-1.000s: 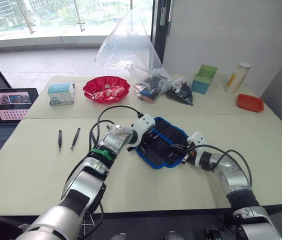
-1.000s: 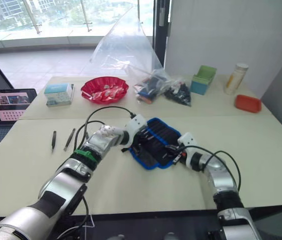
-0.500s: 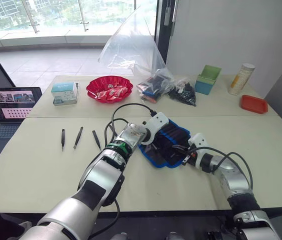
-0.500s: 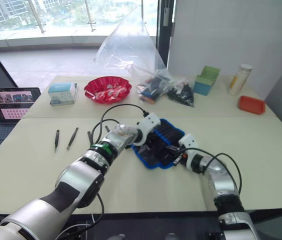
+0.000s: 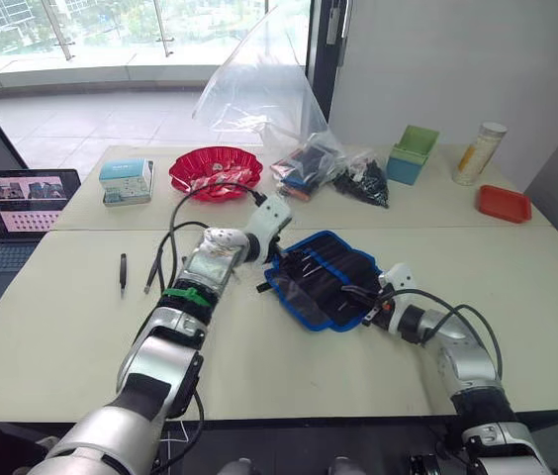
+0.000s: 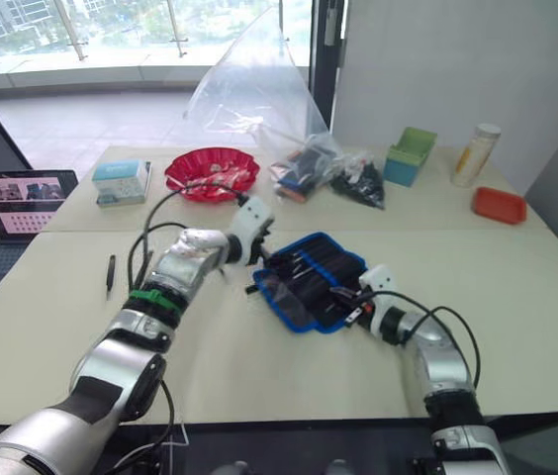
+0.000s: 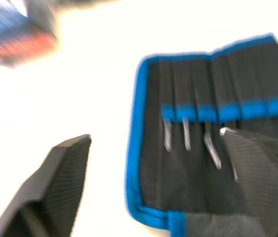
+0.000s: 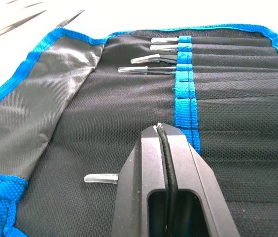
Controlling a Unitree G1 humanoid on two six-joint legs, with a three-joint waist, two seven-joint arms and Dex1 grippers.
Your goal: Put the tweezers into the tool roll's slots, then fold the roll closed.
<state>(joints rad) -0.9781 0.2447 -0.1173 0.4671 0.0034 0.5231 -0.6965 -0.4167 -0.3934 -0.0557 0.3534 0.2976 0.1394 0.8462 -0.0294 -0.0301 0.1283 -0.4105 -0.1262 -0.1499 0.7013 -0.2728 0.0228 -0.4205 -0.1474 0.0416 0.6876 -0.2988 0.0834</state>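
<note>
Loading slots mid-task: left gripper (image 7: 154, 192) spread beside the tool roll (image 5: 324, 280), right gripper (image 8: 163, 148) pressed together on it, loose tweezers (image 5: 122, 272) next.

The roll (image 5: 324, 279) is lying open and flat on the table, black with blue trim, its slots (image 8: 237, 64) running side by side. Tweezers (image 8: 156, 57) are sitting in the slots, clear-capped tips poking out. More tweezers (image 5: 122, 273) are lying loose well to the left.
</note>
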